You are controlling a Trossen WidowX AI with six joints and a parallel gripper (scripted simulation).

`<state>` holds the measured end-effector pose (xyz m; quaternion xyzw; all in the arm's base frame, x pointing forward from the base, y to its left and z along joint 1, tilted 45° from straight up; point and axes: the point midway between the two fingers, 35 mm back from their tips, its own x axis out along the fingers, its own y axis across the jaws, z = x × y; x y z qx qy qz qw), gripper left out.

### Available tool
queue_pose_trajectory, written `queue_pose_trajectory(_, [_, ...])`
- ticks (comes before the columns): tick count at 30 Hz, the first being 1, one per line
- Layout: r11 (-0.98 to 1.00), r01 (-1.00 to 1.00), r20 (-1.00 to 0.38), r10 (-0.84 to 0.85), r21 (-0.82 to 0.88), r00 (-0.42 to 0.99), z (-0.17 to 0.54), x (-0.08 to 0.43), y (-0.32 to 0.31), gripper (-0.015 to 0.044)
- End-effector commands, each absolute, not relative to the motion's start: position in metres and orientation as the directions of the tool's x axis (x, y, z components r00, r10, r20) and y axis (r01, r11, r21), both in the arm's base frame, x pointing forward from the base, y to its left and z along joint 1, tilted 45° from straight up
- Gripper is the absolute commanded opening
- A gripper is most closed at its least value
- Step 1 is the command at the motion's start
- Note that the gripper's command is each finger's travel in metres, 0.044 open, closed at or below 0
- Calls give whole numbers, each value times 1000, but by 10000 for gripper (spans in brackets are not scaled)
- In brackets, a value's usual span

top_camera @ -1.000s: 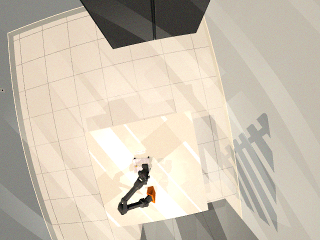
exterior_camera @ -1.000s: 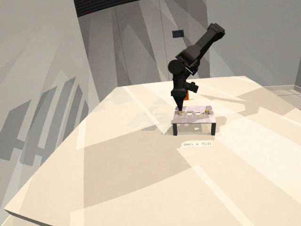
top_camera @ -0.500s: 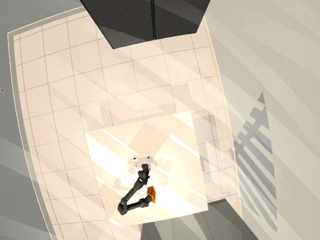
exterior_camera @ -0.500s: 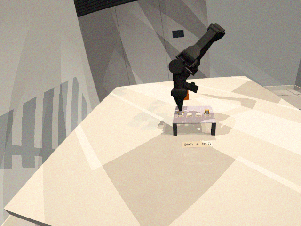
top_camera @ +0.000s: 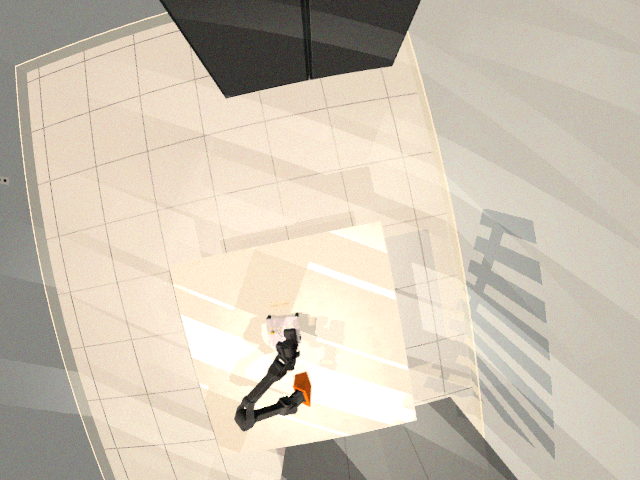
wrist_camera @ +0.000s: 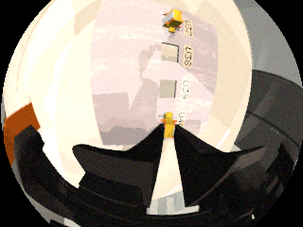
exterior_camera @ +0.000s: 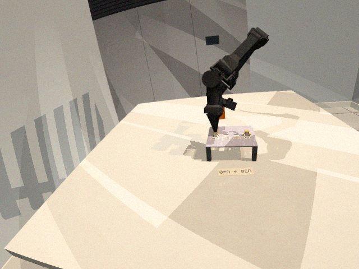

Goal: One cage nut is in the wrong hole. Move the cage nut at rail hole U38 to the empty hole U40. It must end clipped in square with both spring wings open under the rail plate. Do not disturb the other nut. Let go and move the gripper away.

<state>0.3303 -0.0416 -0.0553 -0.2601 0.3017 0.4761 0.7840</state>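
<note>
one gripper [exterior_camera: 215, 130] [wrist_camera: 169, 127] pinches one cage nut [exterior_camera: 215, 134] [wrist_camera: 169, 124] at u40; two square holes [wrist_camera: 169, 52] show open.

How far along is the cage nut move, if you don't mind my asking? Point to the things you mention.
Done: hole U38 [wrist_camera: 169, 52] is empty. In hand: the gripper [exterior_camera: 215, 131] [wrist_camera: 169, 127] grips the nut [wrist_camera: 169, 121] at U40; clipping can't be confirmed. Left: confirm seating, release, withdraw.

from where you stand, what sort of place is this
Perhaps a server room or workshop: a rail plate with U-numbered holes, a tall dark cabinet, and a tiled floor around the table.
</note>
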Motion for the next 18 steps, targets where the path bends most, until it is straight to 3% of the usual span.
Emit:
queue_pose_trajectory(1, [416,-901,-717,591,-122,369,-55,330,-41,28])
queue_pose_trajectory(18, [429,-893,-715,581,-137,389,-55,329,-40,28])
